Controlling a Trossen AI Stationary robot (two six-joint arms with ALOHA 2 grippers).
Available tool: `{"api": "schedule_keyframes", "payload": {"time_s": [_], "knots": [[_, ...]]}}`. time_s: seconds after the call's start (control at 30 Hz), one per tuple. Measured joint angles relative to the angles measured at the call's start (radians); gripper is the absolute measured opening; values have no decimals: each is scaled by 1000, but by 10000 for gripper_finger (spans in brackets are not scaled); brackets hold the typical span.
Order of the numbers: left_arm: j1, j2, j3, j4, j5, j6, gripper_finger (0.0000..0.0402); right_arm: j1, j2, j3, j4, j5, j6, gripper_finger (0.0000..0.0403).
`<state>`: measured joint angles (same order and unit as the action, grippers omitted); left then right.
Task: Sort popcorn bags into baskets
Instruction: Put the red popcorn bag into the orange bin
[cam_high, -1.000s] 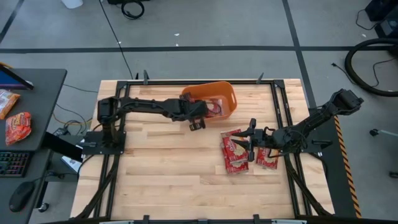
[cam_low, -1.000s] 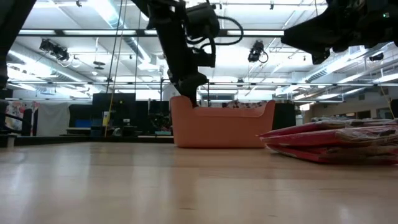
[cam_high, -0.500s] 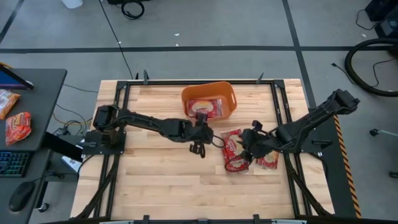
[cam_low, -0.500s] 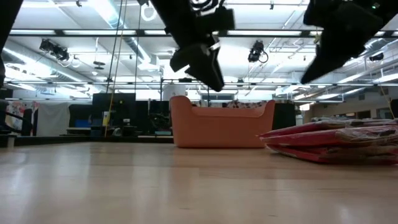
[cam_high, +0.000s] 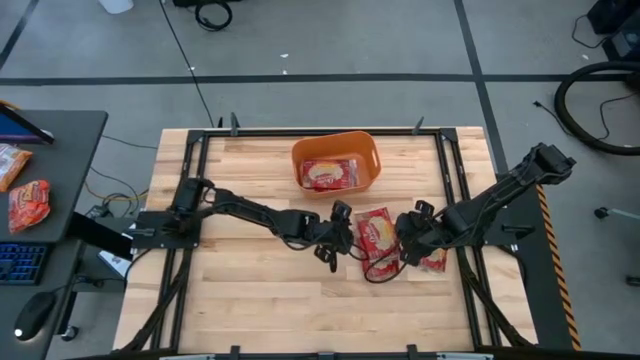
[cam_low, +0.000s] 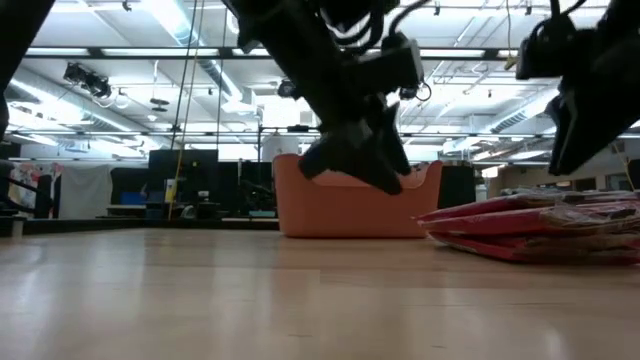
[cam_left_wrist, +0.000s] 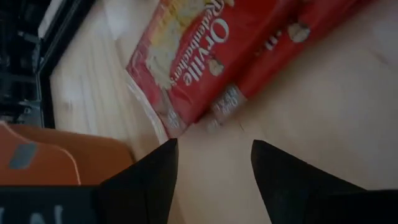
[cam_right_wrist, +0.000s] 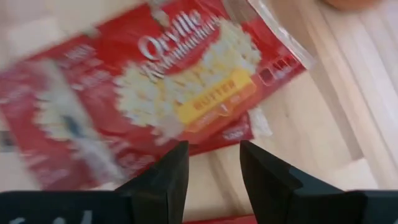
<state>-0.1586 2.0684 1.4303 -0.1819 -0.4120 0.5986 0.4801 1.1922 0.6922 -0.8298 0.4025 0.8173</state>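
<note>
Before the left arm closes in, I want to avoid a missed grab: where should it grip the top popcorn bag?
Probably the long edge of the top popcorn bag nearest the left gripper, approached from the left. The bag lies flat on another bag, so that edge overhangs slightly, leaving room for a lower finger. The fingers are open and aimed at it. The right gripper hovers open at the far side.
</note>
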Motion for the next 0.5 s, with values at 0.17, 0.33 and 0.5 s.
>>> {"api": "schedule_keyframes", "payload": {"time_s": [0.17,0.33,0.5], "knots": [[-8,39,-1,61,-37,51,208,-12,50,-29,20,31,3,150],[-18,52,0,63,-86,94,208,-33,149,-34,134,49,-69,150],[-38,52,0,22,-130,98,208,-62,253,-23,348,2,-239,150]]}}
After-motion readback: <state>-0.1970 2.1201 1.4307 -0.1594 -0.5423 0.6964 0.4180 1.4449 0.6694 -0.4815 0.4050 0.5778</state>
